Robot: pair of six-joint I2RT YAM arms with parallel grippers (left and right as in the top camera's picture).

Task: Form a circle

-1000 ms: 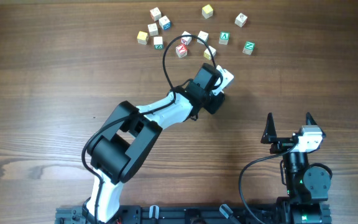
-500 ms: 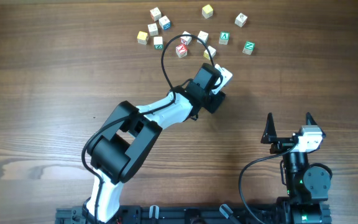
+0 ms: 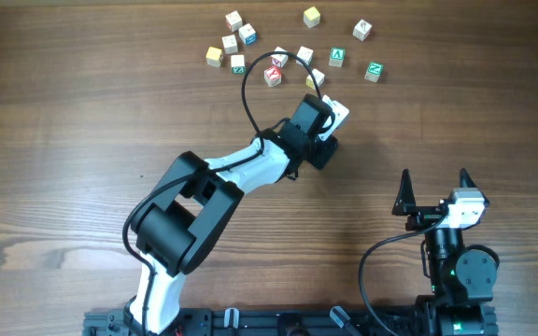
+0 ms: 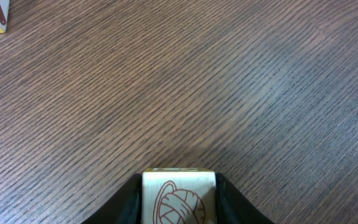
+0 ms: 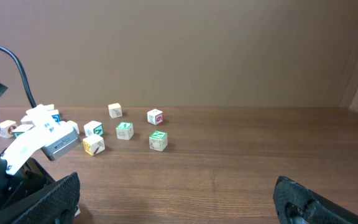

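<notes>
Left tool clamped on a cube, mid-frame; right tool apart, lower right. A careless set-down could knock the circle, upper left, apart.

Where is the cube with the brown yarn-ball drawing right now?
Left wrist view, bottom centre: the cube is clamped in the left gripper, with bare table ahead. Overhead, that gripper sits just below the scattered letter cubes, centre-top.
</notes>
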